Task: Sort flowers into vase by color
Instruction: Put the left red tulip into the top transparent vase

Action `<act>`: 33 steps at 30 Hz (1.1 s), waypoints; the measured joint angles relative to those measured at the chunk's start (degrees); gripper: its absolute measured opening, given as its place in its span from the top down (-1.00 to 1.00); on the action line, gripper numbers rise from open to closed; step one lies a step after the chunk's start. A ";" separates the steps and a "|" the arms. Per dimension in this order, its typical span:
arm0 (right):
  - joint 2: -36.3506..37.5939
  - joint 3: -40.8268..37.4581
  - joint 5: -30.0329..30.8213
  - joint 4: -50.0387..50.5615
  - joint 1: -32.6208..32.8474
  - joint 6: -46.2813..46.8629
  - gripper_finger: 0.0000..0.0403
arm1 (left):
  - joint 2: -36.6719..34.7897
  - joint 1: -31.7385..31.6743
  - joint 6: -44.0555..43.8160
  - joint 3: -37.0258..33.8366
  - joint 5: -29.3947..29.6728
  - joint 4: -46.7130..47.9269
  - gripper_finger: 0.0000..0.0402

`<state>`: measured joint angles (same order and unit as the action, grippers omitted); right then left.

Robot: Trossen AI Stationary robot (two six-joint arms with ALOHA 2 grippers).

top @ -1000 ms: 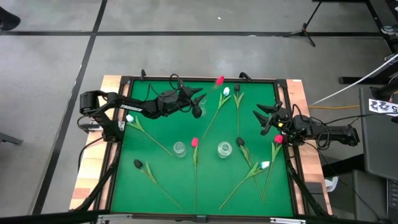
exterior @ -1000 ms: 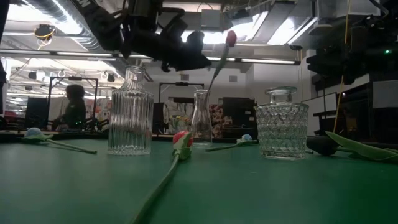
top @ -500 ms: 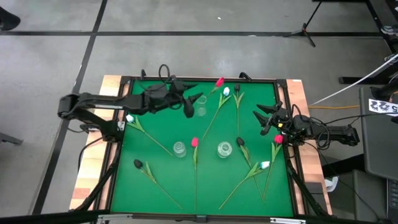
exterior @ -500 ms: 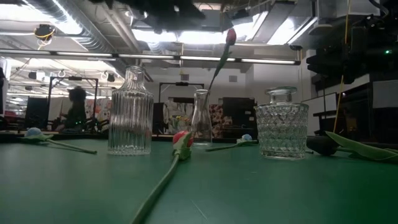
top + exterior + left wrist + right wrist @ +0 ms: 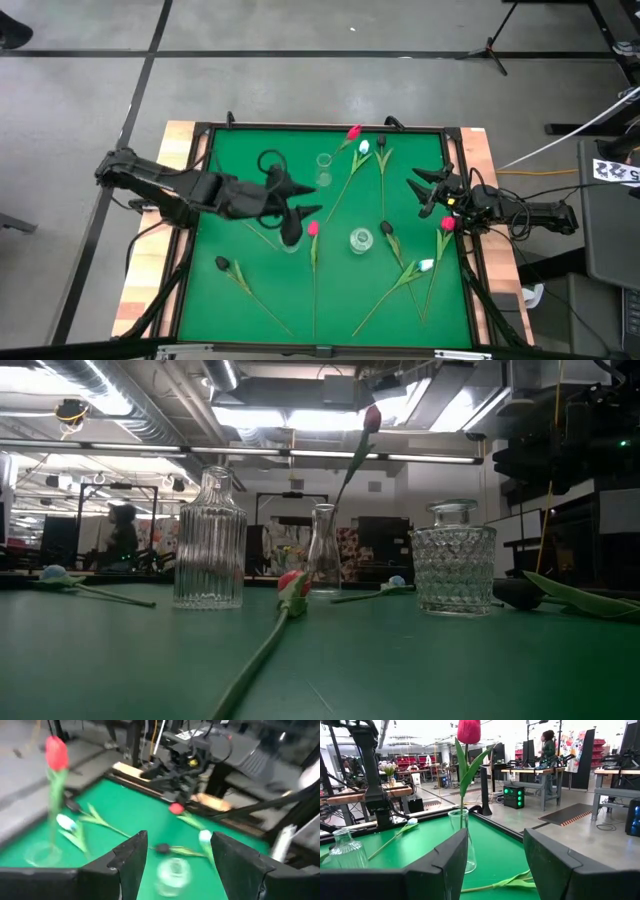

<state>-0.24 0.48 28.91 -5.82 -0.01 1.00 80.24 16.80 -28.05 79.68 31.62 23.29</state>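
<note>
Overhead, nine thin-stemmed flowers [image 5: 312,229] – seemingly three red, three white, three dark – three glass vases [image 5: 361,240]; left gripper [image 5: 297,222] and right gripper [image 5: 424,186] both gape empty.

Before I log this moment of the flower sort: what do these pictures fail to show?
- High view: the left claw covers most of the ribbed vase, so only an edge shows of that vase and nothing of what lies under the claw.
- Low view: the left arm doesn't appear.
- Left wrist view: motion blur smears the squat vase and the flowers near it.
- Low view: the far white tulip is too small to show detail.
</note>
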 joint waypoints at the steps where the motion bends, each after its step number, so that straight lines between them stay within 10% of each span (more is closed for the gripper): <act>1: -0.01 0.01 0.00 0.00 0.00 -0.01 0.04 | 0.49 0.99 -3.71 0.56 0.24 0.85 -0.06; 33: 0.00 0.01 -0.02 1.53 -0.01 -0.01 0.04 | 25.76 13.96 -74.72 1.05 -12.50 9.66 0.00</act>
<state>-0.24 0.49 28.88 -4.29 -0.02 0.99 106.00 30.76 -102.77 80.73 19.13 32.95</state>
